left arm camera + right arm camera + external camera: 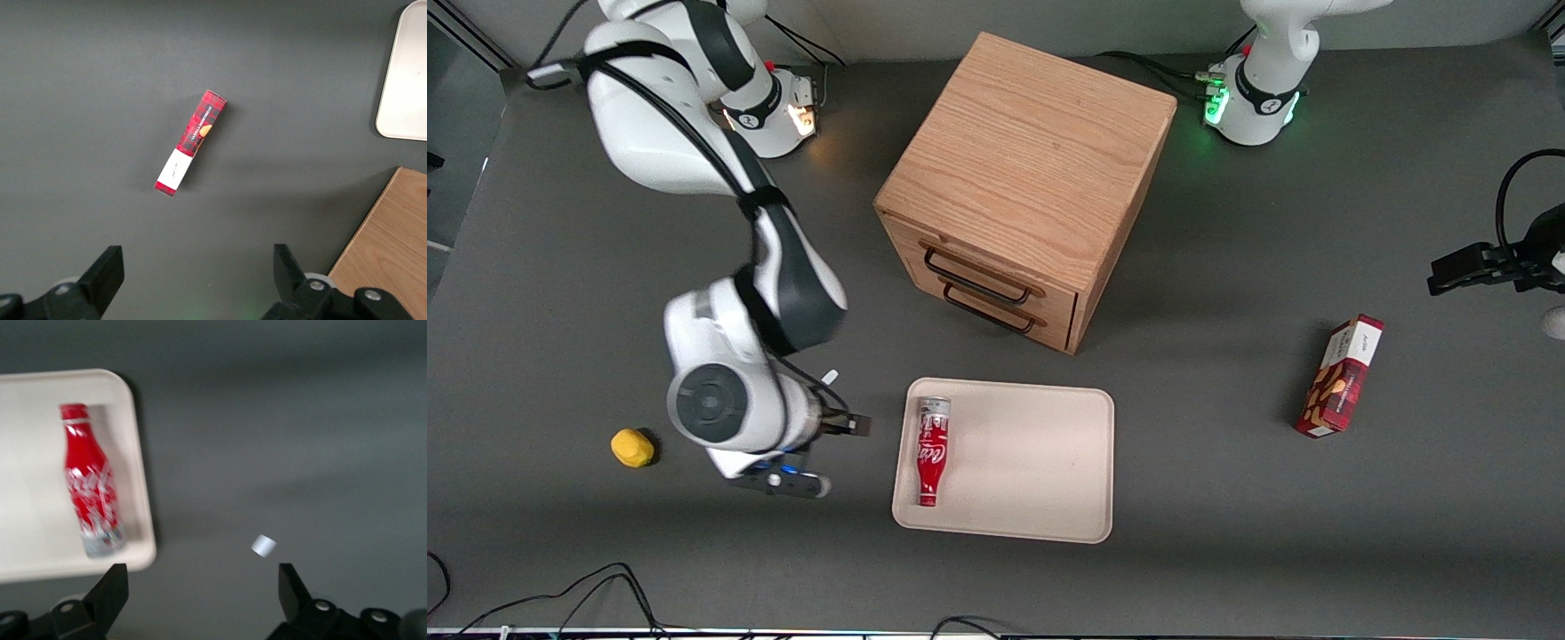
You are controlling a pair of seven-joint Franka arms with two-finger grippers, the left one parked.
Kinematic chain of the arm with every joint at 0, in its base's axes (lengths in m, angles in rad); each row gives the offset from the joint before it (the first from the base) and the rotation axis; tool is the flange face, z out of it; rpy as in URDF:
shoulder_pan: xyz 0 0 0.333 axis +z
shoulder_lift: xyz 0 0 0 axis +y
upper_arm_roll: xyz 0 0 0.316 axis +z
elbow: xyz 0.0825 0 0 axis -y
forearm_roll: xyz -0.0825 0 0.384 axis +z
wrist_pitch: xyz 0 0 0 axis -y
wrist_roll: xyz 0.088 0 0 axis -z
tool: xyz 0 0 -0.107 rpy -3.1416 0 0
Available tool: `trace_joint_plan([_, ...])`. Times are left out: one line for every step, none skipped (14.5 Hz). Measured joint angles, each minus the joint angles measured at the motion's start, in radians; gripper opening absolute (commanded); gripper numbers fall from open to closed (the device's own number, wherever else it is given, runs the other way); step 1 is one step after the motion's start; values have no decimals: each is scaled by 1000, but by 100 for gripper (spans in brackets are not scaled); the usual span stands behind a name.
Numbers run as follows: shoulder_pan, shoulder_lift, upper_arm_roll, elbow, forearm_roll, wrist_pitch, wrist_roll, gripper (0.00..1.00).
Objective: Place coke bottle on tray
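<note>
One tray point(1040, 462) lies in front of the wooden drawer cabinet point(1023, 178), the coke bottle point(932, 451) flat in it along the edge nearest my gripper point(200, 590), cap toward the front camera, while my fingers point(110, 593) hang wide apart, empty, just beside the tray.

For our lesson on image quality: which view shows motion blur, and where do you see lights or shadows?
Right wrist view: the coke bottle and tray look smeared, with the open gripper over bare table beside the tray. Front view: sharp; the cabinet casts a soft shadow, and the arm bases glow orange and green. Left wrist view: crisp, the snack box faintly shadowed.
</note>
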Motion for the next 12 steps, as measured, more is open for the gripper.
trace_joint_plan([-25, -33, 6, -1, 2, -49, -28, 100])
trace_joint_plan([-56, -66, 19, -6, 5, -88, -49, 100])
trace_joint_plan([-90, -100, 36, -21, 6, -110, -65, 100])
trace_joint_plan([-126, -141, 55, -51, 7, -120, -86, 100])
trace_joint_plan([-165, -192, 76, -98, 7, -126, -117, 100])
trace_joint_plan([-202, -252, 92, -161, 7, -134, -150, 100])
trace_joint_plan([-233, -321, 102, -236, 6, -134, -183, 100])
trace_joint_plan([-261, -396, 107, -316, 6, -132, -212, 100])
trace_joint_plan([-284, -470, 110, -391, 7, -128, -234, 100])
trace_joint_plan([-301, -541, 112, -459, 7, -116, -246, 100])
trace_joint_plan([-308, -605, 115, -518, 9, -107, -251, 100])
trace_joint_plan([-309, -661, 116, -569, 10, -101, -251, 100])
